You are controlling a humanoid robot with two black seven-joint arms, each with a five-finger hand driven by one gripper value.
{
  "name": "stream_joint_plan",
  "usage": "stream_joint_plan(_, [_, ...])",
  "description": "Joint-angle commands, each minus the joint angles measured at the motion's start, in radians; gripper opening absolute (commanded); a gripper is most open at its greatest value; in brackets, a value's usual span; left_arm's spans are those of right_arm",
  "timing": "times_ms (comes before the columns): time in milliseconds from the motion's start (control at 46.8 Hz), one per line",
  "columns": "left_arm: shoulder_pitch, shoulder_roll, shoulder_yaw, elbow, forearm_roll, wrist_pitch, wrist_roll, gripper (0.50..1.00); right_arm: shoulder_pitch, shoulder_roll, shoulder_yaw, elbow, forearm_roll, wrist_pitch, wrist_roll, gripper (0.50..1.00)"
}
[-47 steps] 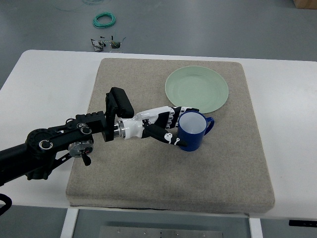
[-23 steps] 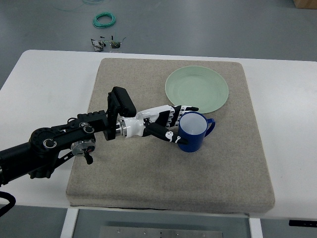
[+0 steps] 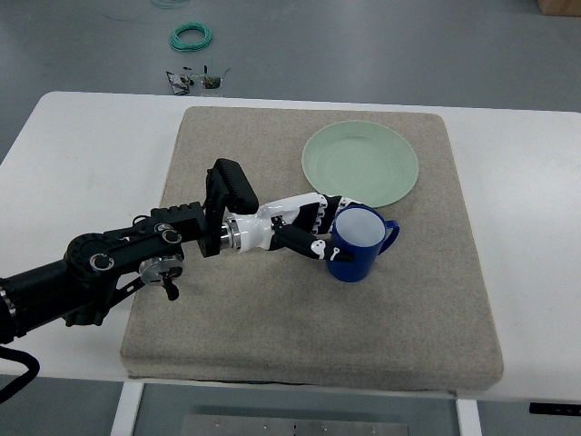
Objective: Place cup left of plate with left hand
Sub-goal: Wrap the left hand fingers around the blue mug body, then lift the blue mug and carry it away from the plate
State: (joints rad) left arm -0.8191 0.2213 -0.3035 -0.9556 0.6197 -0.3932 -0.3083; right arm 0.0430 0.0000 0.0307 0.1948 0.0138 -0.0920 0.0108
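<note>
A blue cup (image 3: 359,245) stands upright on a grey mat (image 3: 272,309), just in front of a pale green plate (image 3: 360,163), handle pointing right. It looks like a rigid glazed mug, smooth, probably slippery and breakable, so a firm wrap around its body seems the safest hold. The left hand (image 3: 313,227), reaching in from the plate's left, presses against the cup's left side, fingers (image 3: 349,202) curled around the wall in a grasp. Beyond the plate, a green cable coil (image 3: 191,36) lies on the floor.

The left hand (image 3: 313,227) reaches in from the left edge, fingers (image 3: 320,247) curled in a grasp.
</note>
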Motion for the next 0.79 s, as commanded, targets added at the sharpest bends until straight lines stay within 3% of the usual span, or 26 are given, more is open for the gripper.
stream_joint_plan(0, [0.0,0.0,0.001,0.001,0.0,-0.001,0.0,0.737,0.0,0.0,0.0,0.0,0.0,0.0,0.0,0.934])
stream_joint_plan(85, [0.0,0.0,0.001,0.006,0.0,-0.003,0.0,0.669,0.0,0.0,0.0,0.0,0.0,0.0,0.0,0.934])
stream_joint_plan(278, [-0.002,0.0,-0.006,0.008,-0.002,0.005,0.0,0.591,0.0,0.0,0.0,0.0,0.0,0.0,0.0,0.934])
stream_joint_plan(448, [-0.003,0.0,-0.02,0.006,-0.015,0.031,0.0,0.591,0.0,0.0,0.0,0.0,0.0,0.0,0.0,0.934])
stream_joint_plan(769, [-0.015,0.015,-0.183,0.008,-0.014,0.155,0.0,0.591,0.0,0.0,0.0,0.0,0.0,0.0,0.0,0.934])
